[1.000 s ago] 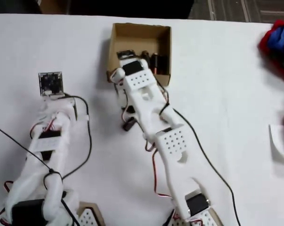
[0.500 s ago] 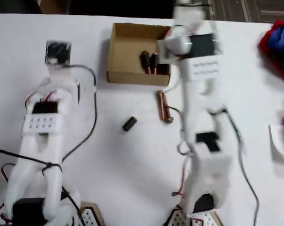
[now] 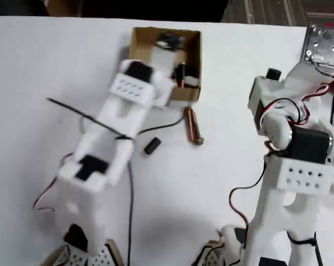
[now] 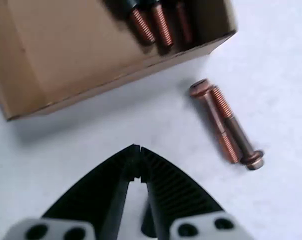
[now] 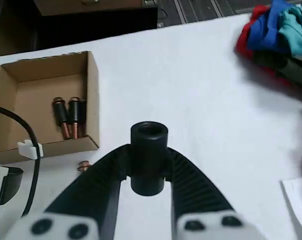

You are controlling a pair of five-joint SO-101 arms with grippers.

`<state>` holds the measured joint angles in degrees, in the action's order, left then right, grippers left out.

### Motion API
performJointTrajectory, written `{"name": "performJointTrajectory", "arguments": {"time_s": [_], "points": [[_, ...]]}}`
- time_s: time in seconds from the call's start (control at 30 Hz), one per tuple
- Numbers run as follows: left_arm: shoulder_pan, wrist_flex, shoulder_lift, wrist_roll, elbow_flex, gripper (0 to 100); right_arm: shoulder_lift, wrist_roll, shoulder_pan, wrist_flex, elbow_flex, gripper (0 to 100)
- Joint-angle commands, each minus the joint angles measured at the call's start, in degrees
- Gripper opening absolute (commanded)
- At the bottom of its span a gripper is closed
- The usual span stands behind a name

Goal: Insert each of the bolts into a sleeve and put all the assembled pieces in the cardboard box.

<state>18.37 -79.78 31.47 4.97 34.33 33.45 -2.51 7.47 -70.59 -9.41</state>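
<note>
1. The right end effector (image 5: 147, 176) is clamped on a black sleeve (image 5: 148, 150). It grips the sleeve across its round flank, upright with the open bore facing up, raised above the bench (image 3: 56, 50).
2. The left end effector (image 4: 136, 161) has its jaws together and holds nothing. It hangs over the bench just beside the cardboard box (image 4: 90, 82), near the loose bolts (image 4: 225, 125).
3. Those bolts look like two copper pieces lying touching, heads at opposite ends, just outside the box's front wall. A second loose sleeve (image 3: 151, 146) lies on the bench near them.
4. My judgement on handling: bolts and sleeves are small, stiff and light, with smooth round sides, so they are apt to roll on the bench or twist in a pinch. A bolt is best taken across the shank close to the head, leaving the threaded end free. A sleeve is best taken at mid-length with the bore uncovered.
5. The box holds at least two assembled pieces (image 5: 69, 117), black sleeves with copper thread sticking out. They lie side by side near one wall.
</note>
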Motion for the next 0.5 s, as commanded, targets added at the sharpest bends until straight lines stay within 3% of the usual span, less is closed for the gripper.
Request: {"name": "performJointTrajectory", "arguments": {"time_s": [0.0, 0.23, 0.47], "points": [[3.0, -4.0, 8.2, 5.5, 16.7, 4, -0.2, 0.3, 3.8, 6.6, -1.7, 1.9], [3.5, -7.9, 24.0, 13.4, 29.1, 19, -5.1, -4.1, 4.4, 12.2, -0.4, 1.9], [6.2, -8.4, 31.3, 13.4, 37.4, 11, -5.1, -4.1, 4.6, 12.0, 3.7, 1.9]]}}
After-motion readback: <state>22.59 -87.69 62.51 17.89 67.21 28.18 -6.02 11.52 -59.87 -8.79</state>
